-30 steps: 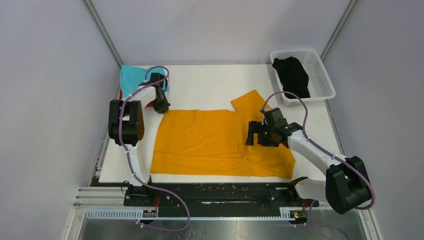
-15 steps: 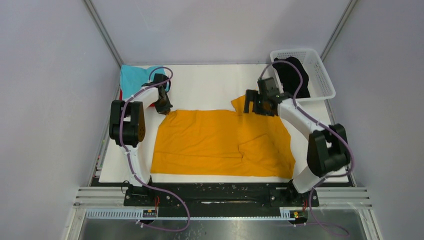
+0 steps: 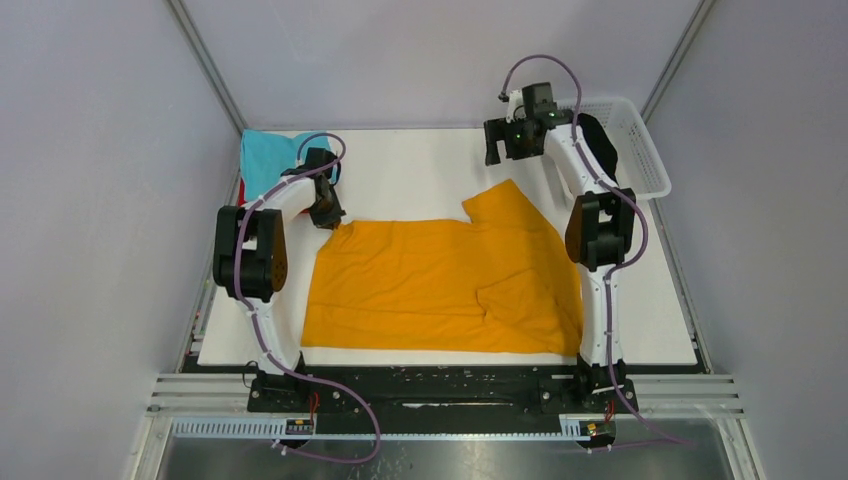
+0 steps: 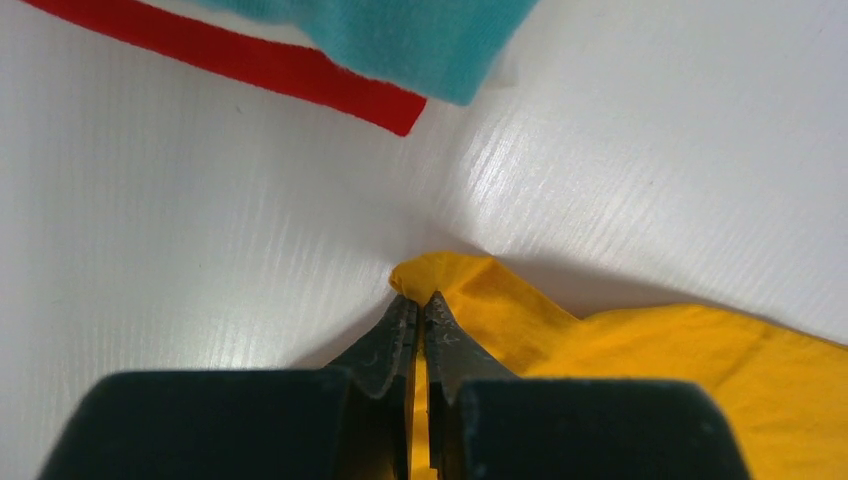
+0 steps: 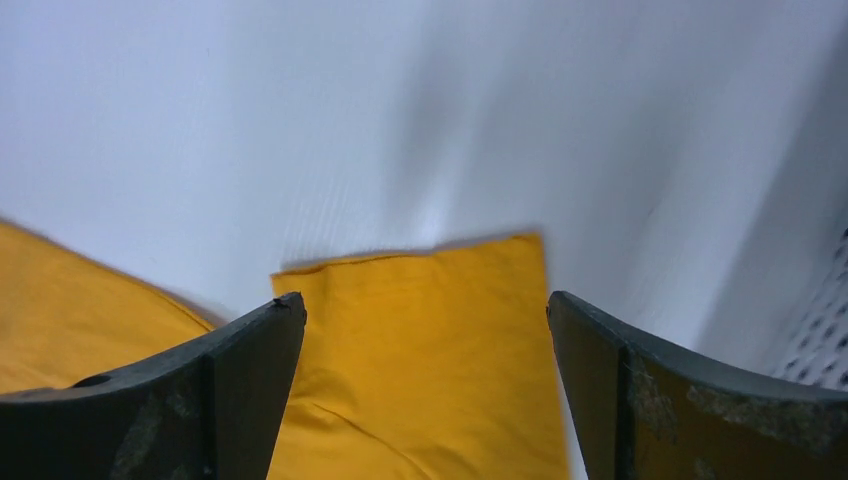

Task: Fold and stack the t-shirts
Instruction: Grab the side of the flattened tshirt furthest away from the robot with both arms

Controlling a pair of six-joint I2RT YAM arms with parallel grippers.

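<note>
White desk [image 3: 420, 165] fills the walled cell, with the mustard-orange t-shirt [image 3: 430, 285] spread flat towards the arm bases. At that shirt's far-left corner the left gripper [image 4: 421, 305] stays pinched shut on a peak of cloth. The right gripper [image 5: 425, 300] has swung off the shirt's right side to hover over its far sleeve [image 3: 505, 205], fingers spread and empty. I judge this is repositioning, with the near sleeve already folded in. Only the right wrist view shows the sleeve end framed between them. The left wrist view shows a red t-shirt [image 4: 300, 75] under the teal t-shirt [image 4: 400, 30], beyond that pinched corner.
</note>
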